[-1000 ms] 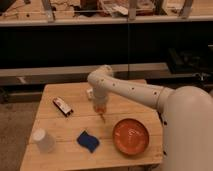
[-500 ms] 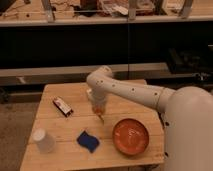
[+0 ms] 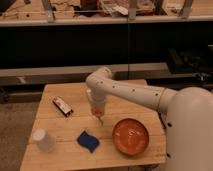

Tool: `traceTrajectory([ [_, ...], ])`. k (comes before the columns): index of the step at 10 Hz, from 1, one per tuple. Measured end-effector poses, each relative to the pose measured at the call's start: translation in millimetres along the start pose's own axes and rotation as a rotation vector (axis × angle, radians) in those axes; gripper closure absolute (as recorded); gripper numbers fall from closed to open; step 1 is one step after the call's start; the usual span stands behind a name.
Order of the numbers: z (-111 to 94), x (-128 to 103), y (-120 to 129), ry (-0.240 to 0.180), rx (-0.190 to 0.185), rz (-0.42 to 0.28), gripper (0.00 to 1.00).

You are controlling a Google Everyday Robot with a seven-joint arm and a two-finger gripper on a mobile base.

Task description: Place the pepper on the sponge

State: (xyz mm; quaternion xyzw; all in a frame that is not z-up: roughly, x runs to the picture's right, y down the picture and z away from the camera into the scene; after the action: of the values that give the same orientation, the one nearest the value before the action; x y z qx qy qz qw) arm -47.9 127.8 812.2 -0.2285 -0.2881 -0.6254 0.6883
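- White cup (image 3: 44,140) stood on the desk (image 3: 65,127), far left of the hand and nearer the camera.
- Black-and-white packet (image 3: 63,106) lay left of the hand.
- Sponge (image 3: 88,141) lay flat, bare, just left of the hand and nearer the camera.
- Hand (image 3: 98,113) was clamped shut on the pepper (image 3: 99,118), pale tip down. It barely moved in the last second, maybe dipped a touch, so the pepper was still carried beside the sponge, not over it.
- Orange plate (image 3: 131,136) sat right of the hand.
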Motion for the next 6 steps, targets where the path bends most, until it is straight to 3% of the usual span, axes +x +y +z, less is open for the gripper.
traceTrajectory([
  [6,-0.3,-11.3,-5.1,-0.003,0.018,-0.019,1.0],
])
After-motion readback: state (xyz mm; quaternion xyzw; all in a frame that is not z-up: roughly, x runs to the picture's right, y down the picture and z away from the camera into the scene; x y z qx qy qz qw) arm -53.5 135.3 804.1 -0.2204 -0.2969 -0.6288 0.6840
